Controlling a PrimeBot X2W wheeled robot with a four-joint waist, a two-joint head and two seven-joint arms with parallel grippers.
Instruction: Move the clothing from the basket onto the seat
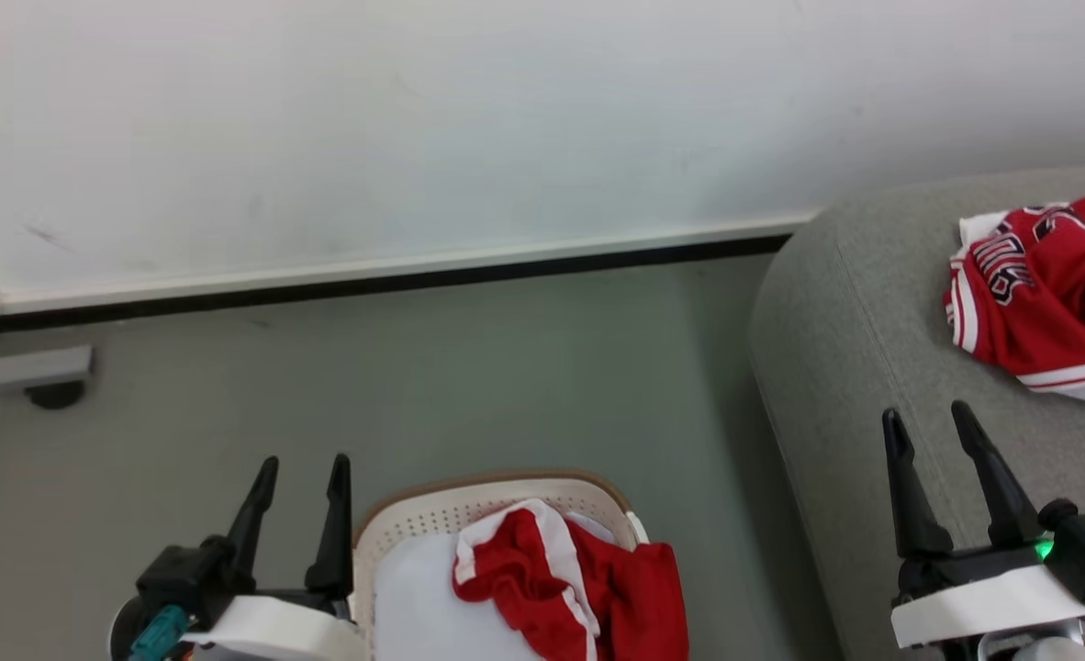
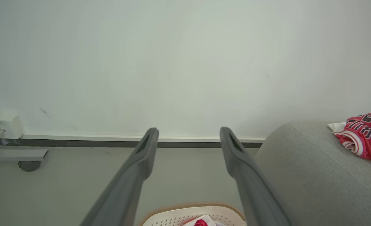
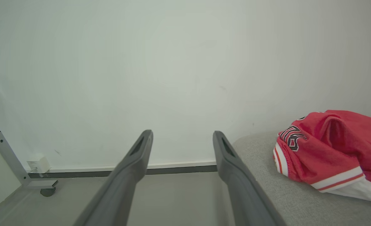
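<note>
There are two red garments: a numbered garment (image 1: pixel 1043 294) and a striped garment (image 1: pixel 552 578). One basket (image 1: pixel 469 509), one seat (image 1: pixel 855 367). Two grippers: left gripper (image 1: pixel 307 459), right gripper (image 1: pixel 926 409).

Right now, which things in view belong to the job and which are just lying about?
Part of the job: basket, red garment inside it, grey seat, numbered red garment already on the seat.
Lying about: white pad in the basket, white box on the wall, metal foot with a castor.
</note>
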